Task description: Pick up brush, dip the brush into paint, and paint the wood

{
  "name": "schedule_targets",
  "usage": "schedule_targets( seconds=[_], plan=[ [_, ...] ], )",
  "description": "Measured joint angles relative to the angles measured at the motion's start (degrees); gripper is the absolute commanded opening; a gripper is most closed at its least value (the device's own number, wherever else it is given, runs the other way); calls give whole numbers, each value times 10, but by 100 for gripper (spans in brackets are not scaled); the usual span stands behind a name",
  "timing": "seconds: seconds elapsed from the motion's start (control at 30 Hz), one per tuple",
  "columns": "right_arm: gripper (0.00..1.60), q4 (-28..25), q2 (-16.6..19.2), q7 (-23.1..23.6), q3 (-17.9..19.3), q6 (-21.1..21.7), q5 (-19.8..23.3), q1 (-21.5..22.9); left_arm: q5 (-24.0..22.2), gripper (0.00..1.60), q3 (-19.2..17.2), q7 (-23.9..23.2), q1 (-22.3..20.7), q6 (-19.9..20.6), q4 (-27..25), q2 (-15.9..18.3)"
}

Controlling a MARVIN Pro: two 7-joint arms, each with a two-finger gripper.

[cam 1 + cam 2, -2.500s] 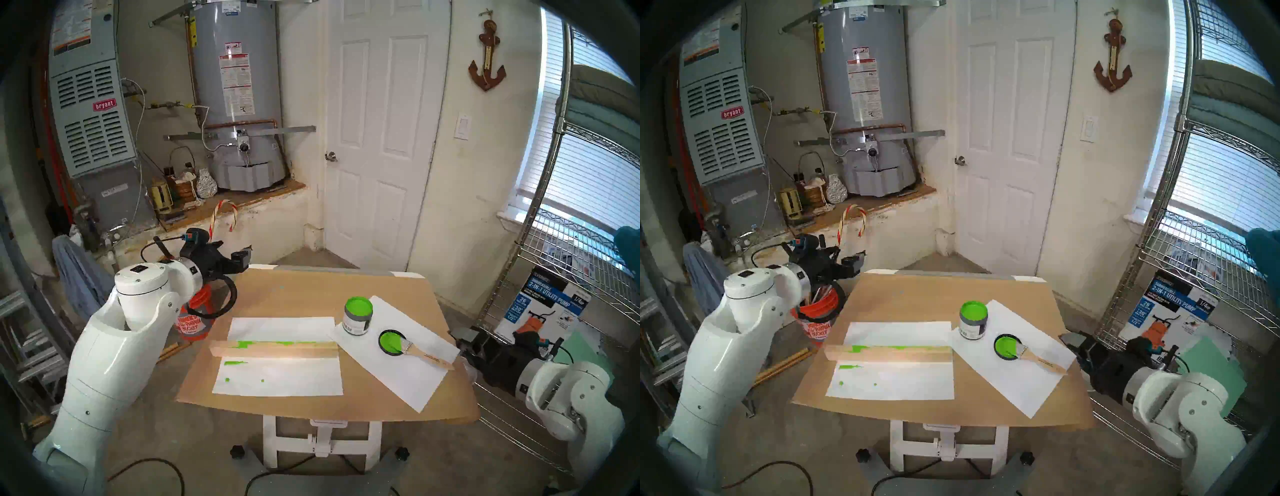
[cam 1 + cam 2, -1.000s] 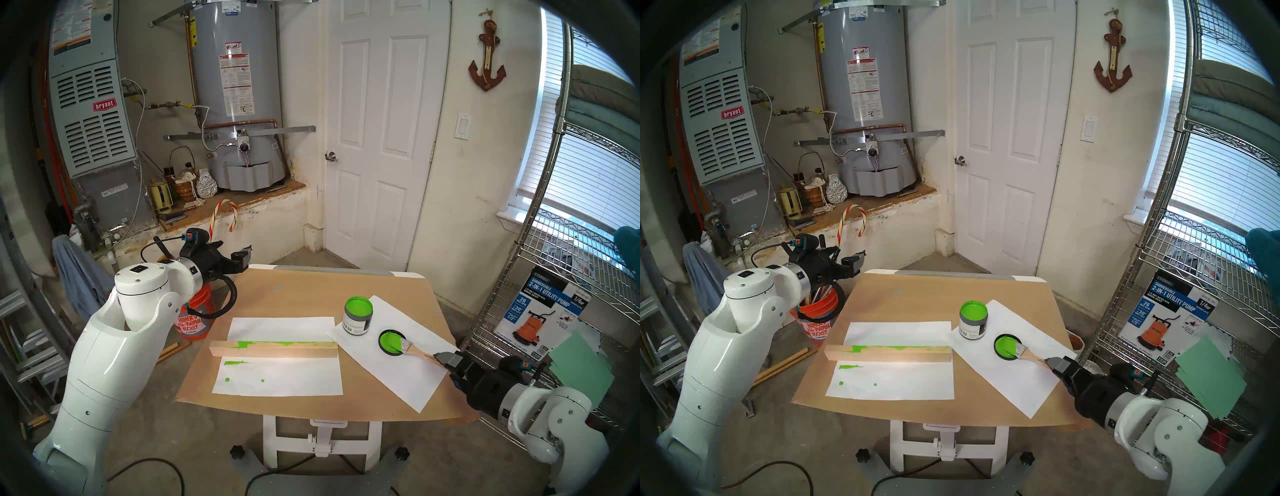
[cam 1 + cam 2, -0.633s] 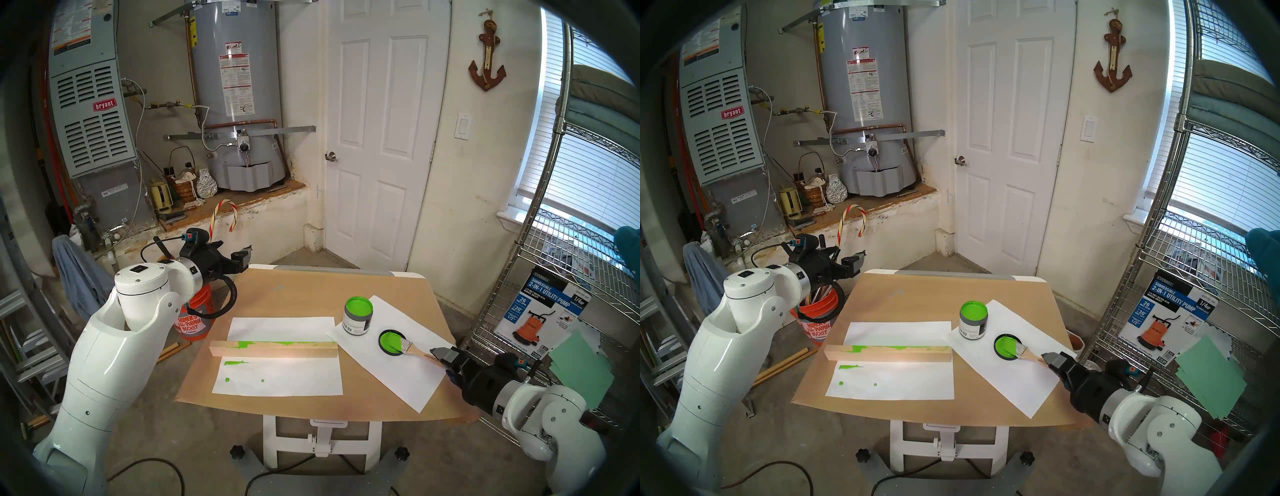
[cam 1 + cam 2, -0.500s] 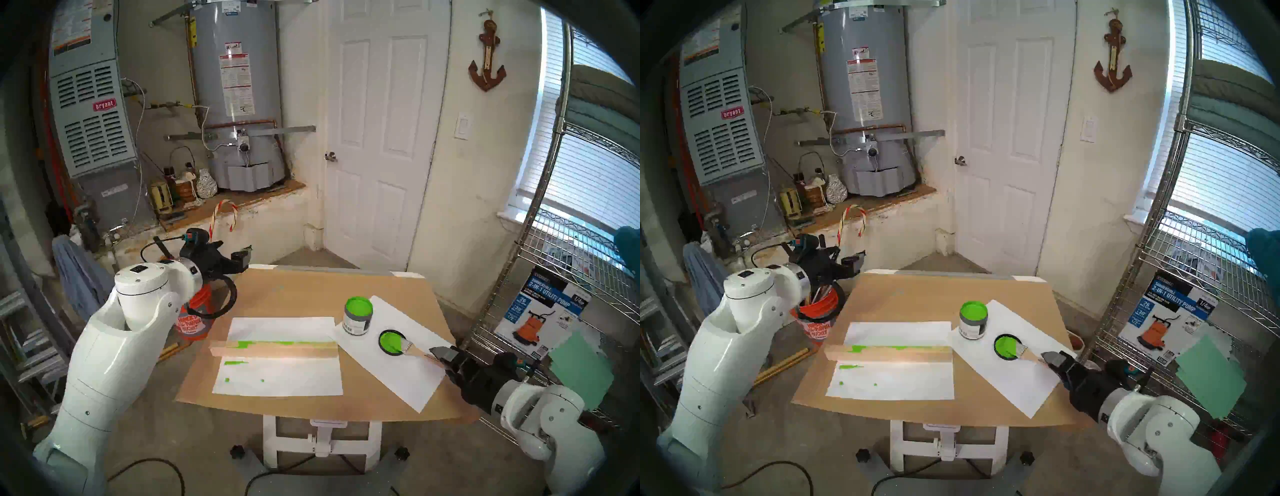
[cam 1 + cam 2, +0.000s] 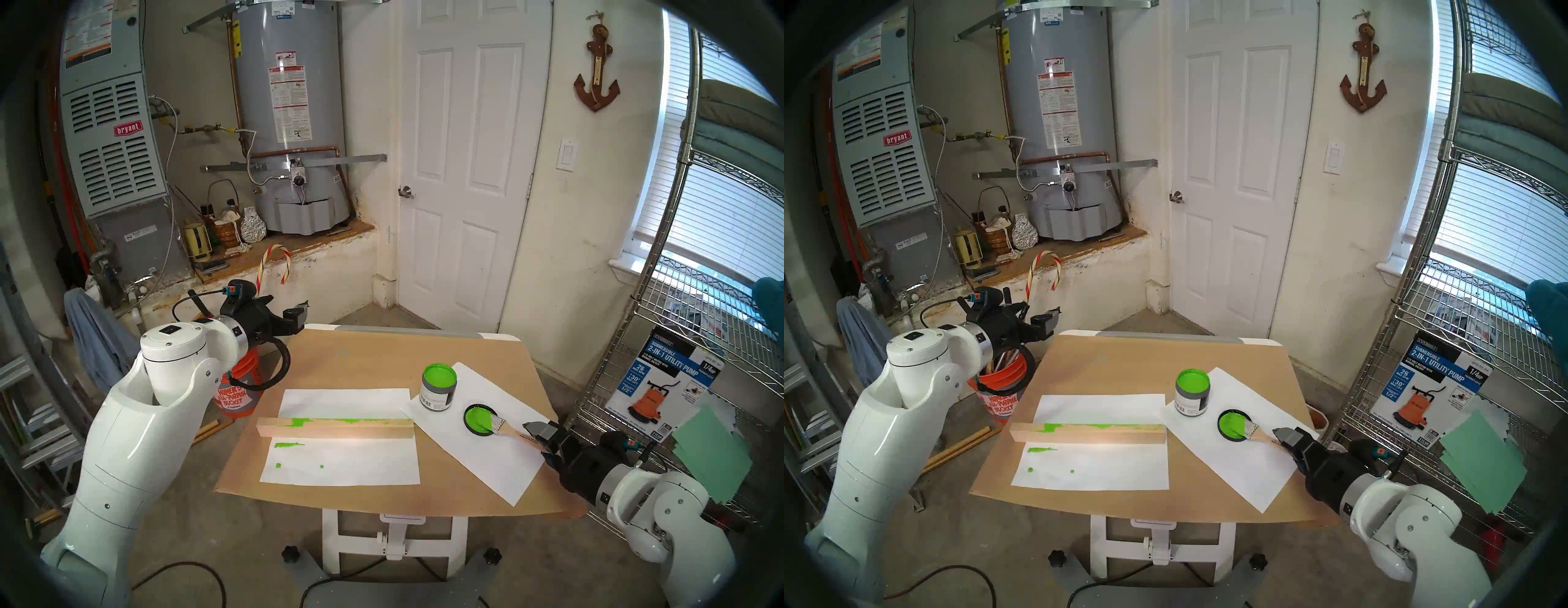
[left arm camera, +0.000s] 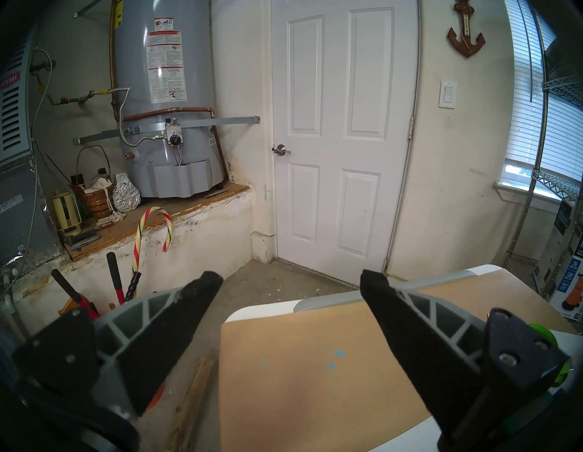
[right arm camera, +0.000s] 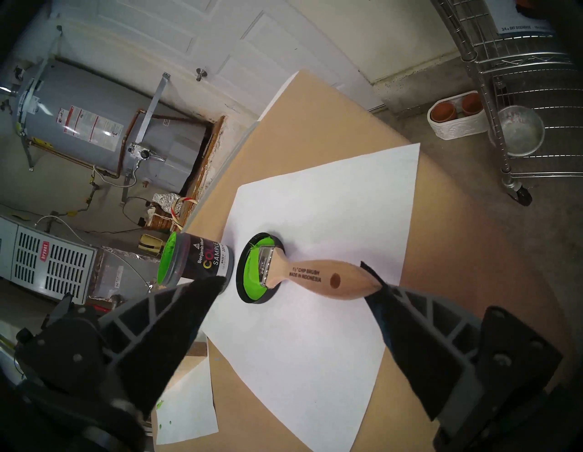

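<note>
Paint (image 5: 439, 375) sat in a small open can toward the far right of the desk (image 5: 373, 365) in the head's left view, on the corner of a tilted white sheet (image 5: 492, 458). Just beside the can lay a black lid (image 5: 479, 419) coated green, and the brush (image 5: 507, 429) rested with its green bristles on that lid and its handle running out toward the right edge. The right claw (image 5: 535, 439) was at the handle's end, fingers spread, gripping nothing. The wood (image 5: 335, 426) lay crosswise nearer the middle, across another white sheet, with green patches along its top face. The left claw (image 5: 297, 316) hung off the desk's far left corner, above an orange bucket (image 5: 235, 395).

Seen from the head's right eye, the layout was the same: brush (image 5: 1259, 434) on the lid, right claw (image 5: 1286, 442) at the handle's tip, wood (image 5: 1087, 433) well apart to the left.

From the left wrist, the left claw (image 6: 290, 281) stood wide open and empty over the desk's far corner, facing a white door (image 6: 344, 135).

From the right wrist, the right claw (image 7: 293, 277) was open. The brush handle (image 7: 318, 277) lay between its fingers, its end touching or just beside the right finger (image 7: 397, 315); the left fingertip was near the paint can (image 7: 195, 262).
</note>
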Motion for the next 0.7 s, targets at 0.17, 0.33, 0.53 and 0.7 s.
schedule_targets(
  seconds=[0.17, 0.33, 0.53, 0.7],
  plan=[
    [160, 7, -2, 2, -6, -1, 3, 9, 0, 160, 0, 0, 0, 0, 0, 0],
    [160, 12, -2, 3, -11, -1, 4, 17, 0, 160, 0, 0, 0, 0, 0, 0],
    [160, 15, -3, 0, -17, -3, 5, 28, 0, 160, 0, 0, 0, 0, 0, 0],
    [160, 18, -4, -6, -22, -5, 6, 36, 0, 160, 0, 0, 0, 0, 0, 0]
  ],
)
